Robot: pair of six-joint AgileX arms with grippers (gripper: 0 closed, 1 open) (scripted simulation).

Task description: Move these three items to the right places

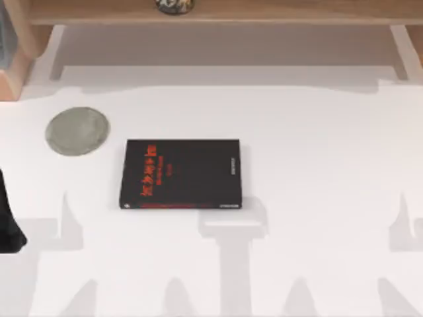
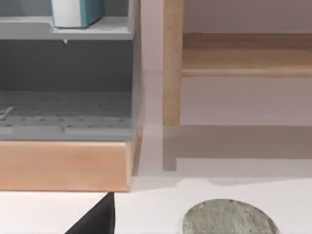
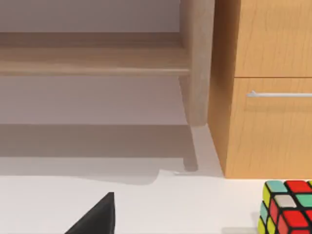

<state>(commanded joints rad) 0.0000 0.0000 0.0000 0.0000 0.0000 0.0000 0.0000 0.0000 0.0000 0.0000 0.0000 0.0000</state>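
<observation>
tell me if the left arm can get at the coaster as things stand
Probably yes. The coaster lies bare on the table's left side, apart from the black book, and the left arm sits at that left edge with nothing between them.

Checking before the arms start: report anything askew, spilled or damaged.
Nothing stands out. The black book lies flat and closed, square to the table; the grey coaster sits flat beside it, apart and bare.
</observation>
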